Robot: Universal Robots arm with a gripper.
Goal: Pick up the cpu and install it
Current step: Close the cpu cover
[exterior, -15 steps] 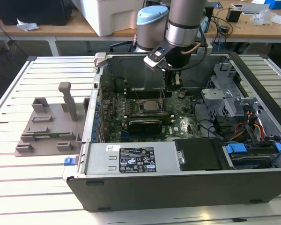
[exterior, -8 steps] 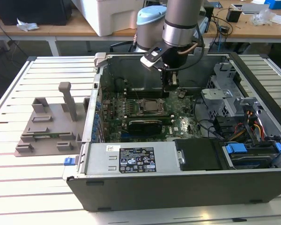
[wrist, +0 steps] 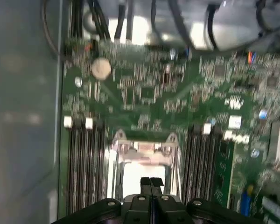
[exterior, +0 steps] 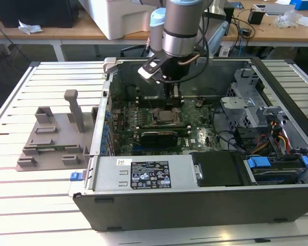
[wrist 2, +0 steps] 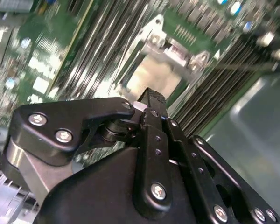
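Here, tool (wrist: 150, 181) fully closed, gripping nothing; tip poised above cpu (exterior: 167, 117) lying in motherboard socket (wrist: 142, 148).

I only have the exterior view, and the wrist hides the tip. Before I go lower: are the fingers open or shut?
Observer: Shut. In the first wrist view the fingers are pressed together with nothing between them.
Operator: Are they lined up with the socket?
Observer: Yes. In that same view they point at the middle of the socket's metal frame.
Operator: Is the cpu in there?
Observer: The second wrist view shows a pale flat square, the cpu, lying inside that frame just beyond the fingers. I cannot tell whether they touch it.
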